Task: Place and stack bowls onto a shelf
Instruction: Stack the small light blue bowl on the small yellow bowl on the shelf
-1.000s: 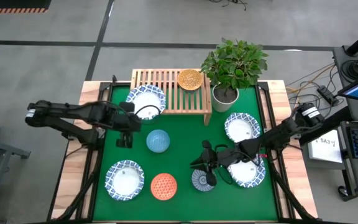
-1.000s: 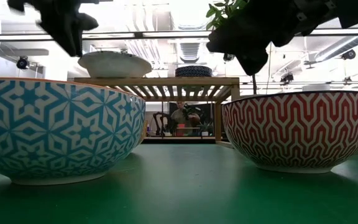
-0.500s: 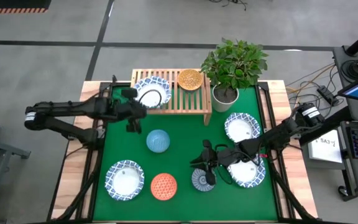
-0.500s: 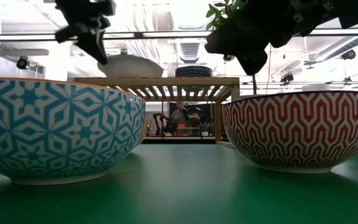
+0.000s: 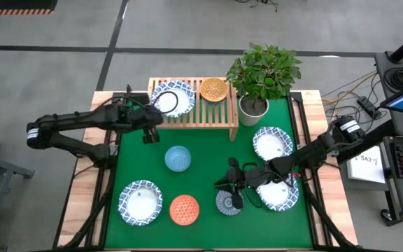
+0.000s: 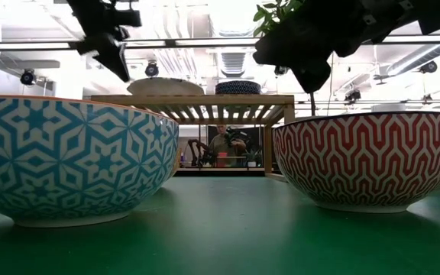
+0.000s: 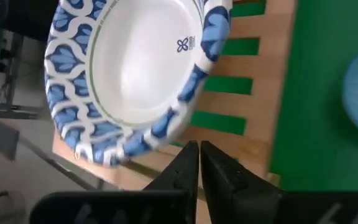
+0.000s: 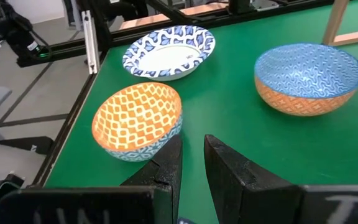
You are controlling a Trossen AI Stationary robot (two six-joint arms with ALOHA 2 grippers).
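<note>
On the slatted light-wood shelf [image 5: 191,105], a shallow white blue-rimmed bowl [image 5: 171,98] sat beside the yellow-orange bowl [image 5: 214,89]; the left gripper [image 5: 150,132] hung clenched and empty off the shelf's front edge. The right gripper [image 5: 231,183], fingers narrowly parted and holding nothing, hovered over open green mat [image 5: 201,168] beside the grey-blue bowl [image 5: 227,203].

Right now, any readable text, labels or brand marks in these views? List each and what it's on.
No readable words or numbers.
Small blue emblem, a mark and no letters: inside the wide white bowl with blue patterned rim on the light-wood slatted shelf.
White sheet with dark print beside the table's right edge: too small to read.
</note>
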